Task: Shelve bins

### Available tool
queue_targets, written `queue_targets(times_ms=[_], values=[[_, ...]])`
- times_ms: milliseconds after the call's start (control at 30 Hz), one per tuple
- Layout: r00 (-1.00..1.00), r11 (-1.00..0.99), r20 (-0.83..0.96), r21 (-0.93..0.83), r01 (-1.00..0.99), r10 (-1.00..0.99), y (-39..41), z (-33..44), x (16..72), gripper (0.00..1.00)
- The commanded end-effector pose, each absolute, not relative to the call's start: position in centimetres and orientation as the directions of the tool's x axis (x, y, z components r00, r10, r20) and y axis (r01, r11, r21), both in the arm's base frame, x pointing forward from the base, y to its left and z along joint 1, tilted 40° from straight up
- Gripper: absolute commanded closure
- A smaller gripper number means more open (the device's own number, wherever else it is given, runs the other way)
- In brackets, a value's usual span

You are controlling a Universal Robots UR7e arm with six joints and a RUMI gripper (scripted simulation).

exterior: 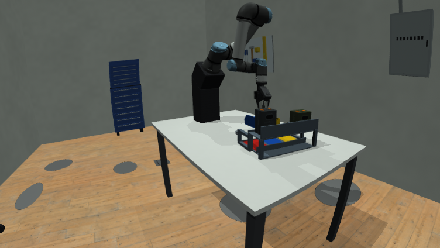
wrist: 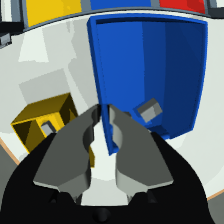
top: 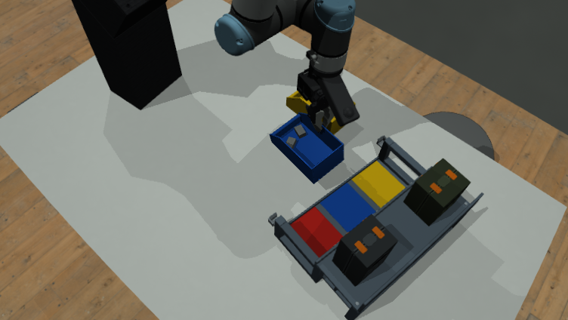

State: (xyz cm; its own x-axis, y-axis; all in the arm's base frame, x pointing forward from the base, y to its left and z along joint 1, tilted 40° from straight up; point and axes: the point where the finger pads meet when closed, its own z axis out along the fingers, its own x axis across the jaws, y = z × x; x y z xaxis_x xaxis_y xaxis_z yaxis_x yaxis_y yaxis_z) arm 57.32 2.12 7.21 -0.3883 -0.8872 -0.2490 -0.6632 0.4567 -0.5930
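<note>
Nearest in my wrist view, at lower centre, I have the pincer [top: 319, 129] [exterior: 263, 106] [wrist: 103, 105] pinching a side wall of the blue bin [top: 318, 147] [exterior: 250, 120] [wrist: 120, 60], which spreads from the tips up into the upper right, tilted, one gray part [top: 300, 130] [wrist: 150, 110] plain to me there and another mostly covered by a finger. Left of the pincer, the yellow bin [top: 296, 102] [exterior: 278, 120] [wrist: 42, 107] is partly masked by it, while farther off the shelf [top: 296, 242] [exterior: 289, 128] is cut off along the top edge. From outside, a dark box [top: 365, 254] [exterior: 265, 121] at right of centre hides much of the blue bin.
</note>
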Motion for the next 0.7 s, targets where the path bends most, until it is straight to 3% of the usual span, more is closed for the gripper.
queue_targets(times_ms=[0, 667], values=[[-0.388, 0.456, -0.249, -0.594, -0.662, -0.887, 1.70, 6.70, 59.05, 1.00], [-0.388, 0.456, -0.249, -0.594, -0.662, -0.887, 1.44, 6.38, 60.01, 1.00]])
